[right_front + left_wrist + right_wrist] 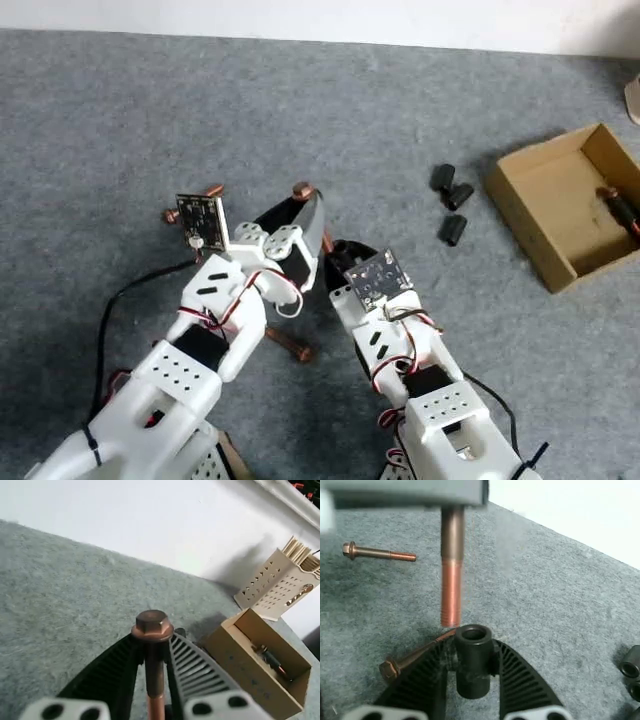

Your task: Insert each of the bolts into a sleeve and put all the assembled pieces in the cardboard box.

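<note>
In the high view, a copper bolt (302, 190) is held clamped in the left gripper (300, 205) at the centre of the frame. The right gripper (340, 250) is seen just to its lower right. Two loose bolts lie on the grey carpet (400, 100), one (172, 213) at centre left and one (290, 345) below centre. Three black sleeves (460, 195) lie right of centre, near the cardboard box (522, 228) at the right edge. An assembled piece (620, 207) rests in that box.

In the left wrist view, the bolt is shown upright, its shank gripped between the ribbed jaws and its hexagonal head above them. The cardboard box is placed at lower right, with a perforated beige holder (277, 585) beyond it.

In the right wrist view, a held sleeve (472, 660) is clasped by the right gripper at lower centre, bore upward. The bolt's threaded tip hangs just above its rim, slightly left of the bore.
</note>
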